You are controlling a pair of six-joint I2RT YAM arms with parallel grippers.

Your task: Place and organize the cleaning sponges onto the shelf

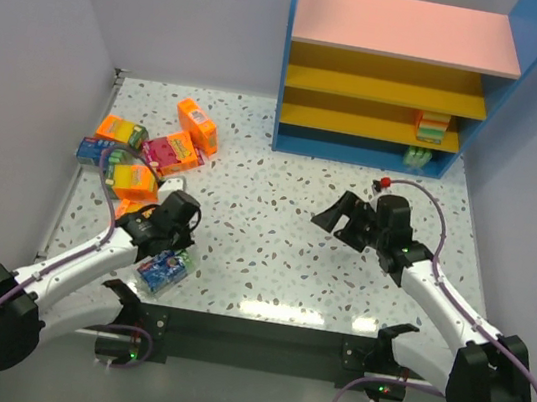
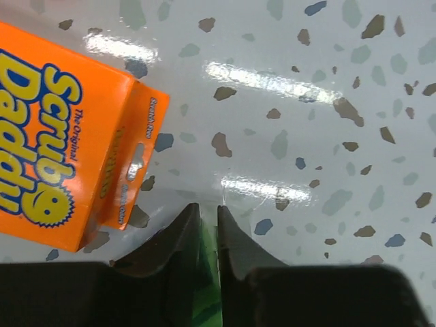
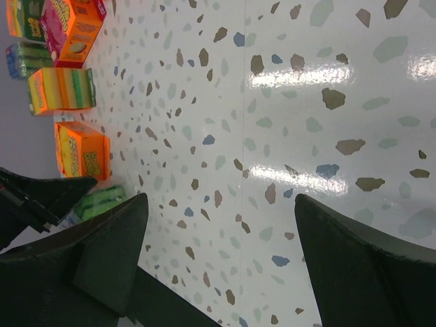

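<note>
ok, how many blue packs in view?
2. The far blue pack sits at the left edge of the pile; the near blue pack is in the left claw. More may be hidden.

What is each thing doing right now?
Left gripper: shut on the blue green-edged sponge pack.
Right gripper: open, empty.
Blue-framed shelf with yellow tiers: upright, partly stocked.
Stacked sponge packs: on a yellow tier.
Magenta sponge pack: lying on the speckled table.
</note>
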